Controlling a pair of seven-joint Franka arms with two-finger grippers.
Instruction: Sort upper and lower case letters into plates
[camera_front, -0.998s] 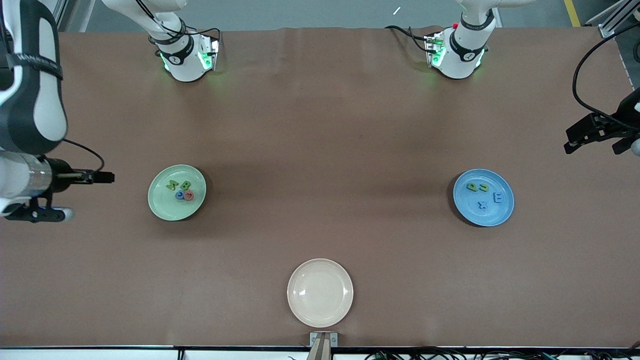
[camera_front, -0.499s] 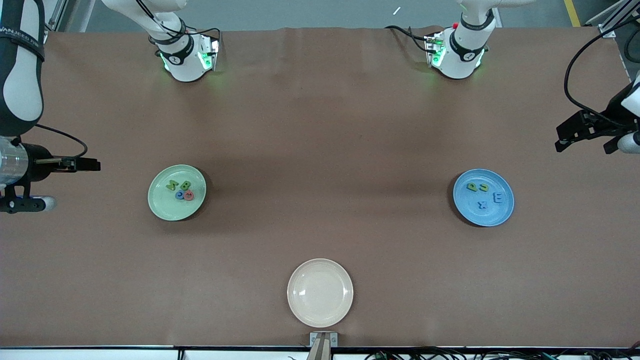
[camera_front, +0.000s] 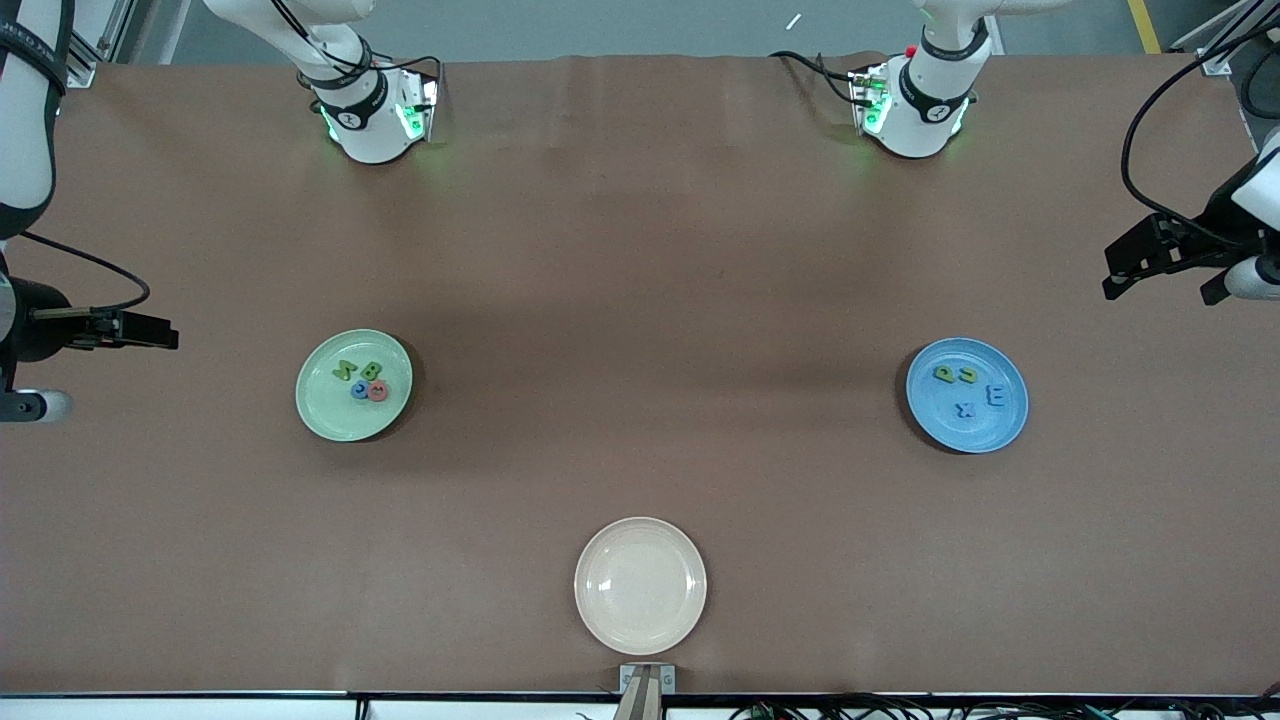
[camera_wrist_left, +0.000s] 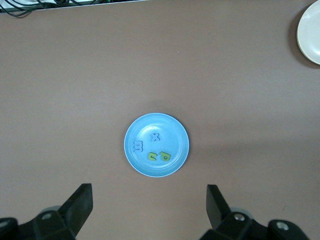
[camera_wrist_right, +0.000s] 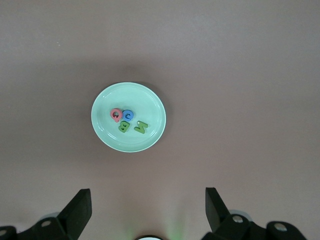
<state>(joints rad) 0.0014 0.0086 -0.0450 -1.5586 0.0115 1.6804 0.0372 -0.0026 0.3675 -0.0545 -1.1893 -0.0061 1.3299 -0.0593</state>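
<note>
The mint green plate (camera_front: 325, 415) holds a green M (camera_front: 344, 370), a green B (camera_front: 371, 371), a blue letter (camera_front: 359, 390) and a red letter (camera_front: 377, 391). The sky blue plate (camera_front: 985, 430) holds two green letters (camera_front: 943, 374) and a blue x (camera_front: 965, 409) and E (camera_front: 995, 396). My right gripper (camera_wrist_right: 147, 202) is open and empty, high up at the right arm's end of the table (camera_front: 30, 340), with the mint plate (camera_wrist_right: 150, 105) in its view. My left gripper (camera_wrist_left: 149, 197) is open and empty, high up at the left arm's end (camera_front: 1235, 260), with the blue plate (camera_wrist_left: 175, 130) in its view.
A cream-beige plate (camera_front: 640, 585) lies empty near the front camera's edge of the table, midway between the two arms. It also shows at the edge of the left wrist view (camera_wrist_left: 311, 30). The arm bases (camera_front: 370, 120) stand along the table edge farthest from the front camera.
The right gripper has risen, and the left one has moved slightly toward the middle of the table. The letters and plates have not moved.
</note>
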